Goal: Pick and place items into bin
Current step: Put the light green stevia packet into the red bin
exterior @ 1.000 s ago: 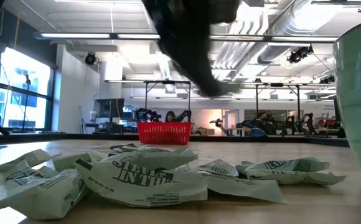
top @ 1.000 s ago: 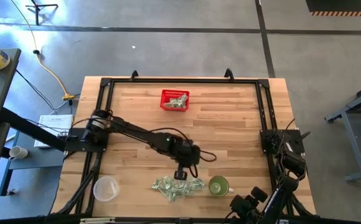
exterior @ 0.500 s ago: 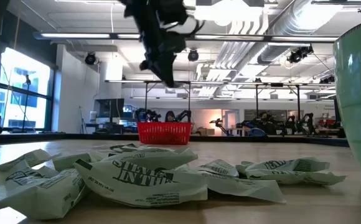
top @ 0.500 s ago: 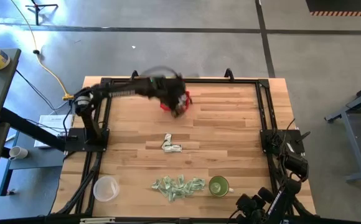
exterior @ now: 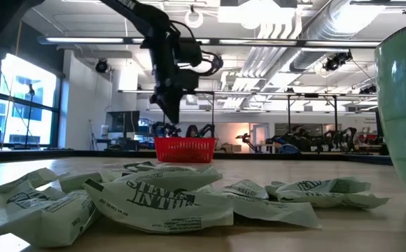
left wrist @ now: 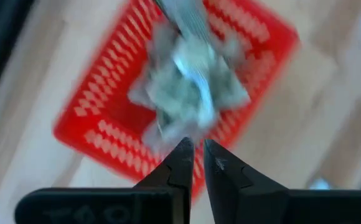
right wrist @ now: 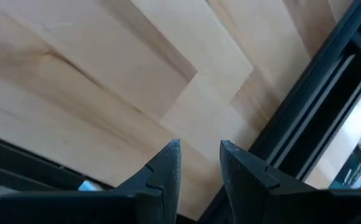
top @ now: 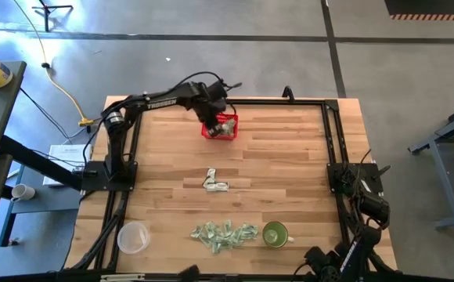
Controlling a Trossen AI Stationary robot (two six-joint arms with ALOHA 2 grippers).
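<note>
The red bin (top: 220, 126) stands near the table's far edge with crumpled green-and-white items (left wrist: 190, 87) inside it. My left gripper (left wrist: 196, 154) hangs just above the bin (exterior: 184, 149), pointing down. Its fingertips are a narrow gap apart with nothing between them. A blurred pale piece (left wrist: 182, 22) shows over the bin. One loose item (top: 215, 182) lies flat at the table's middle. A pile of items (top: 224, 233) lies near the front edge. My right gripper (right wrist: 199, 158) waits open over bare wood at the near right corner.
A round green cup (top: 275, 233) stands right of the pile. A clear plastic cup (top: 133, 236) stands at the near left. A black metal frame (top: 333, 133) runs along the table's edges. Mostly bare wood lies between the bin and the pile.
My left gripper has swung from the pile at the near edge up and across the table to the far edge. It now hangs over the red bin. With the arm gone, a single item shows lying at the table's middle.
</note>
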